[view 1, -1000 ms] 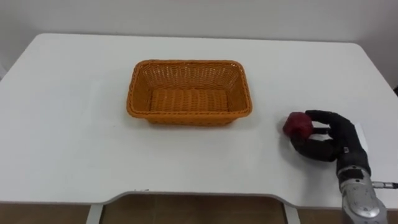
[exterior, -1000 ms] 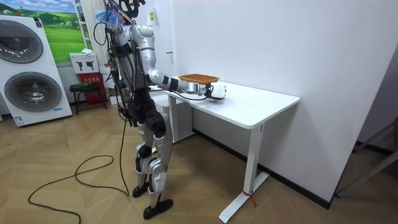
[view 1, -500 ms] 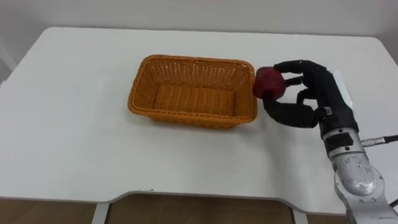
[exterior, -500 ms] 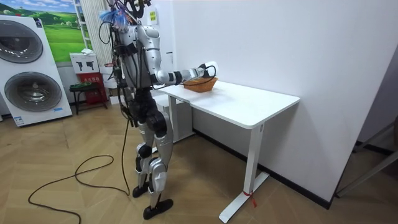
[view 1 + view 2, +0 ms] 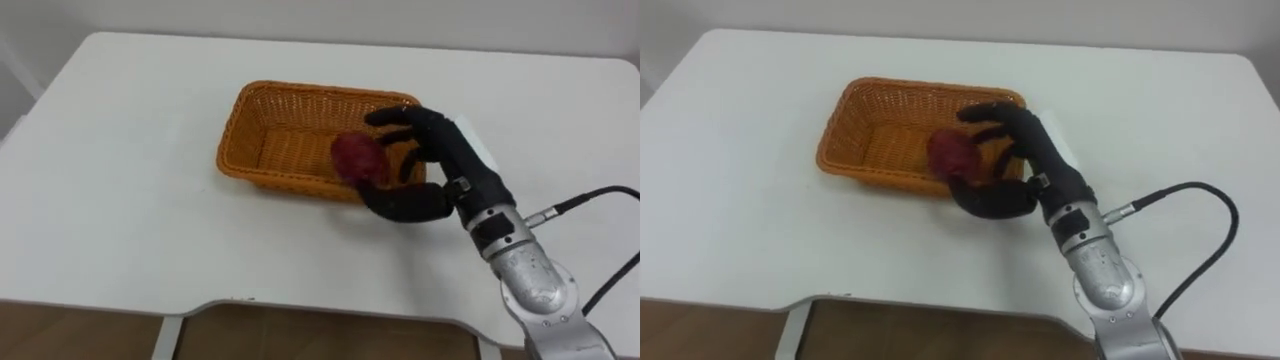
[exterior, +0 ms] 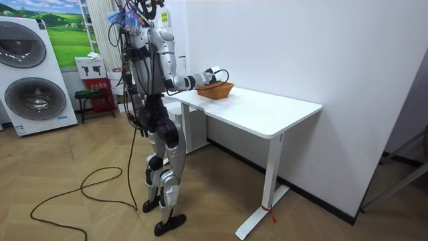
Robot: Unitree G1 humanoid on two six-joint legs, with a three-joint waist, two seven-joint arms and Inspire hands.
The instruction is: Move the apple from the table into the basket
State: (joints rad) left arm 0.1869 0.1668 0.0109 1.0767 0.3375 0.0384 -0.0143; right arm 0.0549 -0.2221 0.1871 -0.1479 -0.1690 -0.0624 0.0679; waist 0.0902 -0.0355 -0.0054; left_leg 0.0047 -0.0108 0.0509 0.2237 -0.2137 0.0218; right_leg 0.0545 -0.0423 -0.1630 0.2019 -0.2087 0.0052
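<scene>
Holding the apple [image 5: 358,160] over the basket's [image 5: 232,140] near right corner, I've got my right hand [image 5: 445,160] curled round it, fingers and thumb; the basket sits mid-table [image 5: 120,200].

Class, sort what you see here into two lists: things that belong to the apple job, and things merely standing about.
Belongs to the job: apple; right hand, curled round it; basket; table that bears the basket.
Merely standing about: washing machines; green landscape picture.
</scene>
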